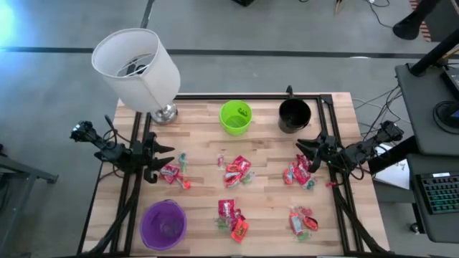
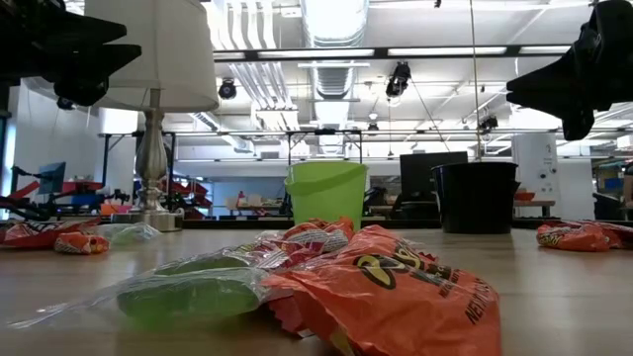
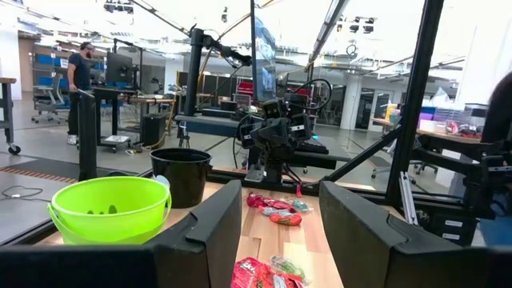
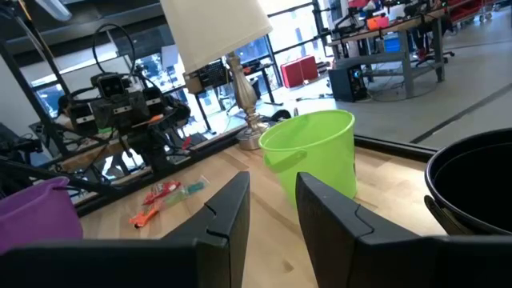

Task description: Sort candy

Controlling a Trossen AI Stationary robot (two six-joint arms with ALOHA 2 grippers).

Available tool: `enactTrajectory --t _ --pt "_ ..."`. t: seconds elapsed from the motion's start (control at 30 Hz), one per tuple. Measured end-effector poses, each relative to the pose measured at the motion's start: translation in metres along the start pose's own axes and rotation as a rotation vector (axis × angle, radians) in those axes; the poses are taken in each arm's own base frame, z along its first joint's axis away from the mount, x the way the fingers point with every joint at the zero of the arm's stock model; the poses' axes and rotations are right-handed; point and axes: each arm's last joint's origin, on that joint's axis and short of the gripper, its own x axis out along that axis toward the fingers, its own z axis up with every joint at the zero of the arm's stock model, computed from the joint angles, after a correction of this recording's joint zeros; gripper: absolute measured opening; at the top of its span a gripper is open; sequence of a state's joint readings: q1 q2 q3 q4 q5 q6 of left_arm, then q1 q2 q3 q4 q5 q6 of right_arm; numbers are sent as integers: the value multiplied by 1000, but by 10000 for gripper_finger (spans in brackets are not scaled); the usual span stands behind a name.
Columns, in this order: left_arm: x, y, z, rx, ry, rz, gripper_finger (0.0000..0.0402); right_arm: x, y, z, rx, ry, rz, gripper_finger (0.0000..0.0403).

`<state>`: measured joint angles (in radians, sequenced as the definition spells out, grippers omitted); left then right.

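**Both arms parked at the table edges, candy between them**

The candy lies in small heaps across the tabletop (image 1: 201,143). The left gripper (image 1: 166,159), fingers parted and empty, hovers at the left edge; its nearest heap (image 1: 172,174) sits just beside it, inward. The right gripper (image 1: 303,151), slightly parted and empty, faces a heap (image 1: 300,172) equally close. Green cup (image 1: 235,117), black cup (image 1: 294,115) and purple cup (image 1: 163,223) wait. An orange packet (image 2: 396,292) shows partial lettering I cannot make out.
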<state>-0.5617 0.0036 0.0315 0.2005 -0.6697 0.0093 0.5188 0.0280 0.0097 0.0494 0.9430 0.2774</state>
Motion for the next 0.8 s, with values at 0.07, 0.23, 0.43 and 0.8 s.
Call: enactTrajectory --t 0.07,0.23,0.43,0.8 --pt "0 0 0 0 0 0 153 0 0 0 1 0 0 95" --pt "0 0 0 0 0 0 153 0 0 0 0 0 0 95" --pt "0 0 0 0 0 0 153 0 0 0 -5 0 0 95" --pt "0 0 0 0 0 0 153 0 0 0 11 -1 0 95"
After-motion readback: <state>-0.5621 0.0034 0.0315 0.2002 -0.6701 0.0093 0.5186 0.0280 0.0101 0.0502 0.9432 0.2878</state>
